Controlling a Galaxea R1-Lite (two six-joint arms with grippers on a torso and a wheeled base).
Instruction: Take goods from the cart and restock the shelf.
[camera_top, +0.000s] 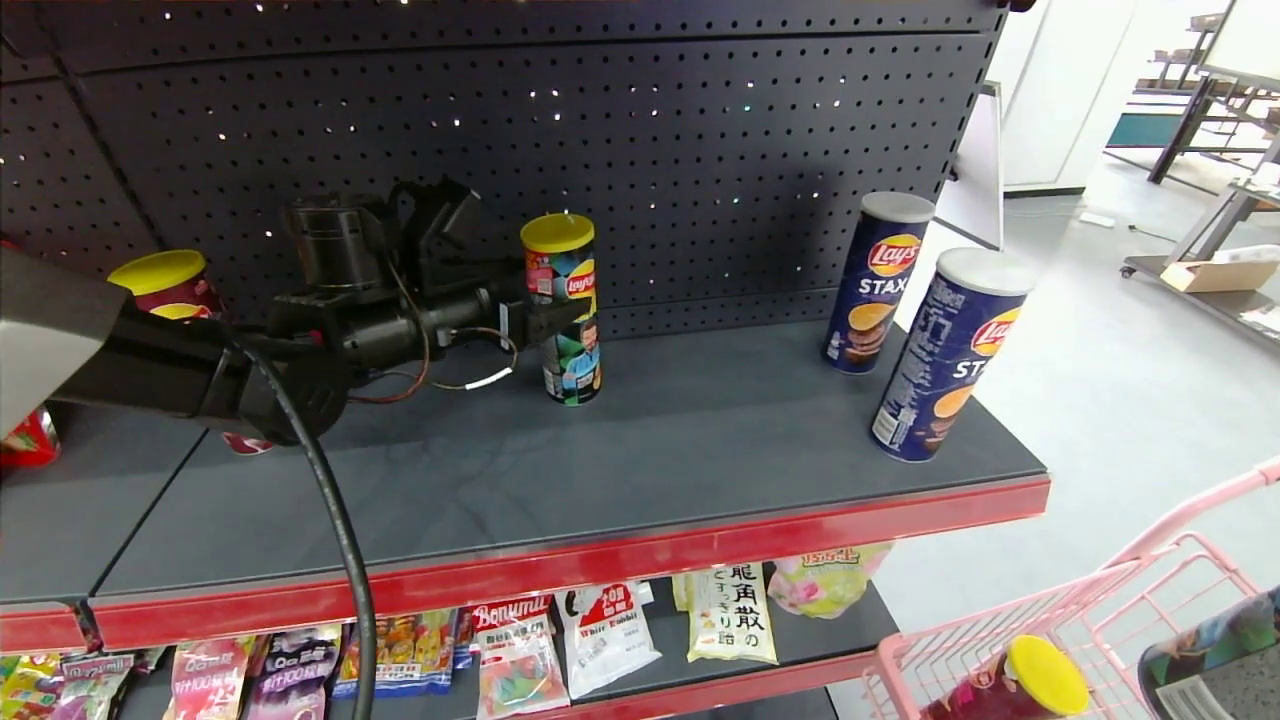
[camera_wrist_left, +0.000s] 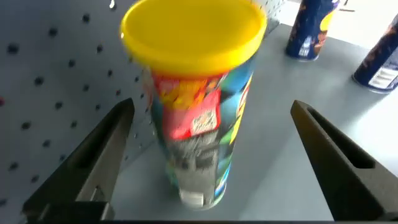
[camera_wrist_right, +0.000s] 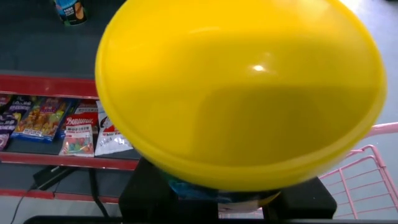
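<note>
At the far left of the head view, 1 yellow-lidded can (camera_top: 160, 275) stands on the shelf (camera_top: 600, 470) behind the left arm (camera_top: 180, 365). Left of centre, the left gripper (camera_top: 545, 322) lies level and points toward the right of the frame. Its fingers (camera_wrist_left: 102, 155) are spread wide around the patterned can (camera_top: 566, 310) with a gap on each side, so it has hold of nothing.

That can stands upright on the shelf near the pegboard (camera_top: 700, 150). Its long axis is vertical, crosswise to the fingers and straight ahead of the palm, and the left arm is by far the nearer. By my reading, a straight pull back along the fingers would clear it, while sideways drift could tip it.

Right of centre are 2 blue cans, the rear blue can (camera_top: 880, 285) and the front blue can (camera_top: 945, 355). At lower right, the pink cart (camera_top: 1130, 600) holds 1 cart can (camera_top: 1040, 678), and 1 corner can (camera_top: 1215, 650) sits at the frame edge. The right wrist view has a yellow lid (camera_wrist_right: 242, 87) close above the right gripper (camera_wrist_right: 227, 196); the can under it is gripped.
</note>
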